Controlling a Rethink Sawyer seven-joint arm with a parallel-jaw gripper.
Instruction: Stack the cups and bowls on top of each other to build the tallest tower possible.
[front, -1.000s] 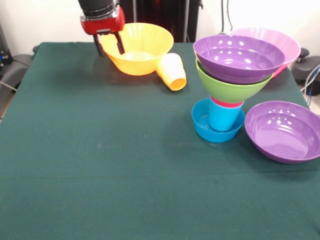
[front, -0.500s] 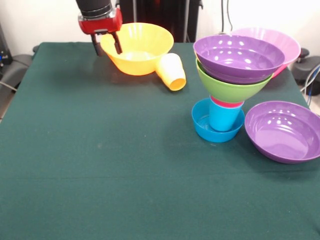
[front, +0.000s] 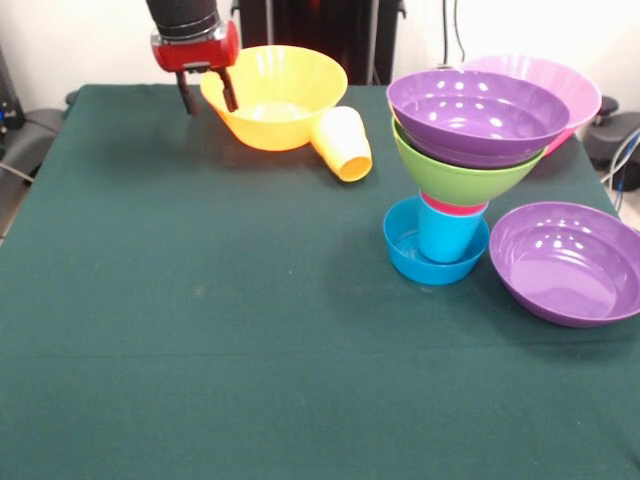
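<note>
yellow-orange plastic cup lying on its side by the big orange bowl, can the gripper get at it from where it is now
Probably yes. The yellow-orange plastic cup lies uncovered on the cloth, touching only the large orange-yellow bowl; the open gripper hangs at that bowl's other side, so it must cross over the bowl.

worktop: dark green cloth-covered worktop (front: 200, 350), filling most of the frame
wall: pale plain wall (front: 80, 40), upper left
cables: thin cables (front: 625, 160) at right edge, past the worktop's corner

1. Tower (front: 455, 180) near the table's right edge: small blue bowl (front: 410, 250), blue cup (front: 446, 236), red cup (front: 452, 207), lime green bowl (front: 462, 176), purple bowl (front: 475, 115).
2. Second purple bowl (front: 566, 263) upright at the right edge.
3. Pink bowl (front: 572, 85) behind the tower.
4. Orange-yellow bowl (front: 277, 95) upright at the far edge, yellow-orange cup (front: 343, 142) on its side touching it.
</note>
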